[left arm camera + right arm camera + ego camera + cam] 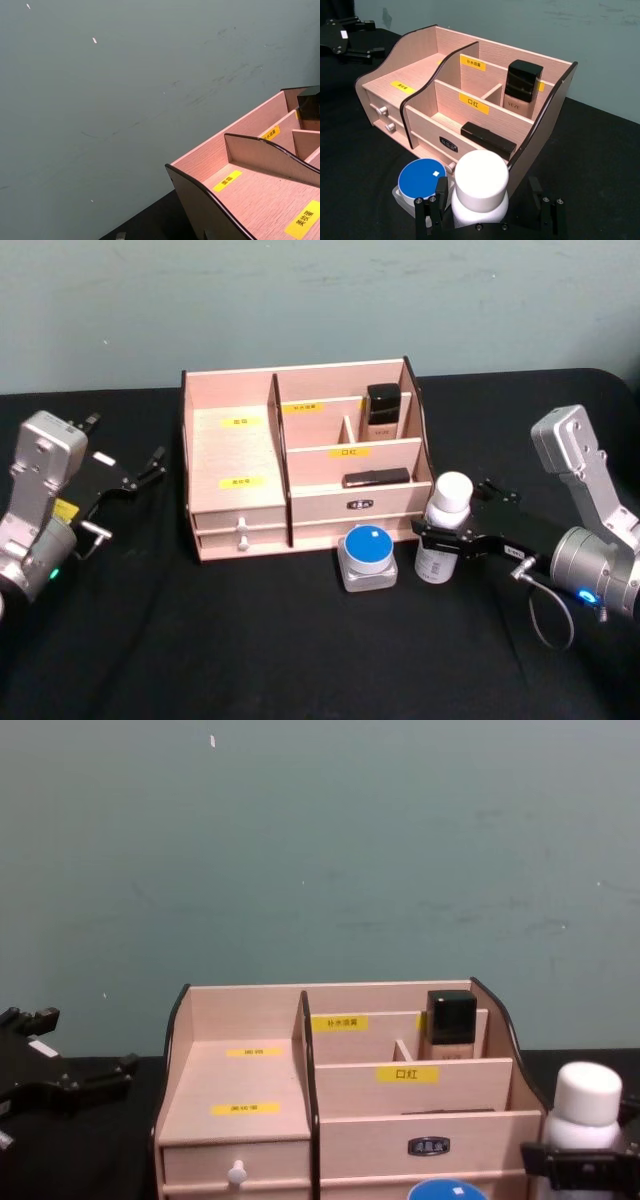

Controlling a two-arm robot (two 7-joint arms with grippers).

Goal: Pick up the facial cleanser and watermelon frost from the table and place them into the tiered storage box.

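The tiered storage box stands at the rear centre of the black bench, drawers facing the robot. Its rear right compartment holds a black-capped bottle. The lower right compartment holds a black, lipstick-like stick lying flat. Two items stand on the bench just in front of the box's right half. The blue-lidded jar is near the drawer fronts. The white bottle, upright with a white cap, is just beside the jar and at the box's right front corner. The right hand reaches in from the right at bench level and straddles the white bottle. In the right wrist view its fingers are apart: one lies close against the bottle on the jar side, and the other stands off with a visible gap. The bottle rests on the bench. The left hand is parked left of the box, well apart from both items, with its fingers spread and nothing between them.
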